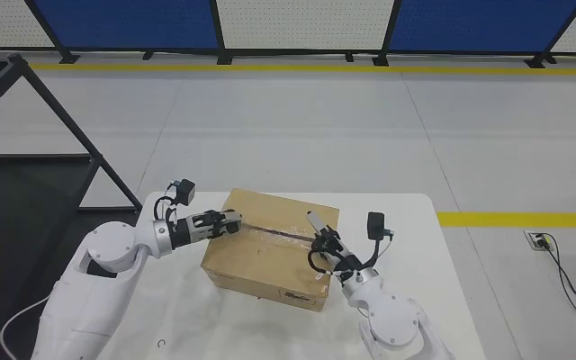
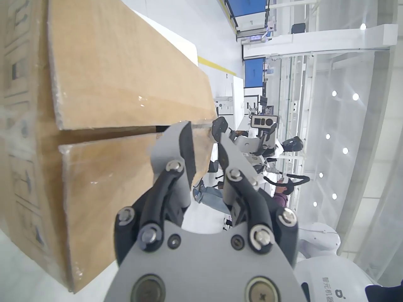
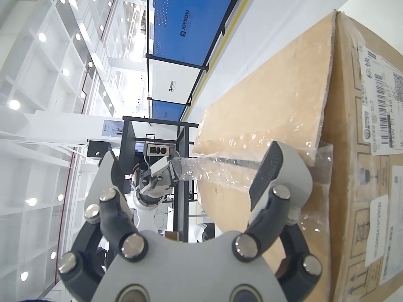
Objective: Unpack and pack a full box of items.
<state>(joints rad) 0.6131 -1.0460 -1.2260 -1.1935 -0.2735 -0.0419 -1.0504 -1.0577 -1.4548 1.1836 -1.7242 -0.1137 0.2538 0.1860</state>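
Right gripper, spread wide, touches the box seam; left gripper, ajar, opposite.

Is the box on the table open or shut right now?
Shut. On the box, both top flaps lie flat, meeting at a middle seam, with clear tape over it near the right gripper.

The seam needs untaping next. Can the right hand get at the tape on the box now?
Likely yes: the right hand hovers open at the seam's end, right beside the tape on the box, with nothing between.
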